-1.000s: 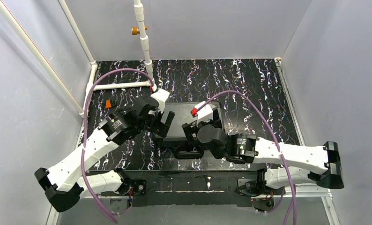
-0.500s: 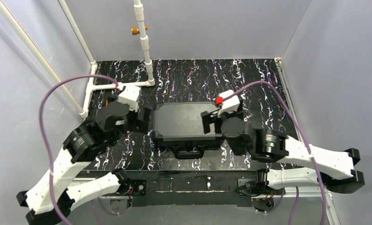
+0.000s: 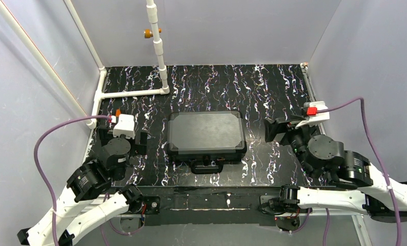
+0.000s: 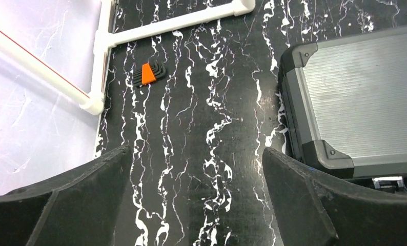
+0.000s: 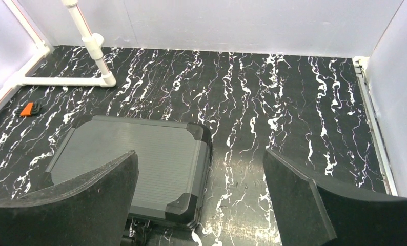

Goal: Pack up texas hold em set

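The texas hold em set shows as a black hard case, shut and lying flat in the middle of the table, handle toward the arms. Its ribbed lid fills the right of the left wrist view, and the case sits low left in the right wrist view. My left gripper hangs left of the case, apart from it, open over bare table. My right gripper hangs right of the case, open and empty. The case's contents are hidden.
A small orange-and-black object lies near the left wall, also visible in the left wrist view. A white pipe frame stands at the back left, its base bar on the table. Walls close in three sides.
Both grippers have moved away from above the case. The left arm swung out to the left, the right arm out to the right and back. The case stays put.
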You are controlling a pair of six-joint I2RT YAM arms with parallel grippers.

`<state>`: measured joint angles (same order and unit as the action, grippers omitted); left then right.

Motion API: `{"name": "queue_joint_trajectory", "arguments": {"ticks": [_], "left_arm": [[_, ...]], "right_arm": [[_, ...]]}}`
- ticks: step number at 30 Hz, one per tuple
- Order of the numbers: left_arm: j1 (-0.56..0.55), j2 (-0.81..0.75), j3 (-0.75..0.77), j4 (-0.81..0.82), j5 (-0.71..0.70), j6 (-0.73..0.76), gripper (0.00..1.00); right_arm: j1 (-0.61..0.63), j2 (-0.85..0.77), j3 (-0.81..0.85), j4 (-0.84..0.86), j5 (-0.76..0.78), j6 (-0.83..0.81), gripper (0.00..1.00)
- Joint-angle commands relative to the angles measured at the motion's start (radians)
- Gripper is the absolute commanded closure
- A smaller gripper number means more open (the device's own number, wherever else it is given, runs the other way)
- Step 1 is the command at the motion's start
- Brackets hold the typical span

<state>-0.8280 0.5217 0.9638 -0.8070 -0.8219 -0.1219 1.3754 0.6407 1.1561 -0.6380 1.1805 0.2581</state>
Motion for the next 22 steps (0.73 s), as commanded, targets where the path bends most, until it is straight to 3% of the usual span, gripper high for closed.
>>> {"name": "queue_joint_trajectory", "arguments": {"ticks": [1, 22], "left_arm": [[-0.003, -0.073, -0.060, 0.107, -0.041, 0.018, 0.02], [-0.002, -0.113, -0.115, 0.116, 0.021, -0.044, 0.02]], "right_arm": [[0.001, -0.063, -0.031, -0.015, 0.014, 0.021, 0.02], [0.001, -0.141, -0.082, 0.074, 0.020, -0.005, 0.02]]}}
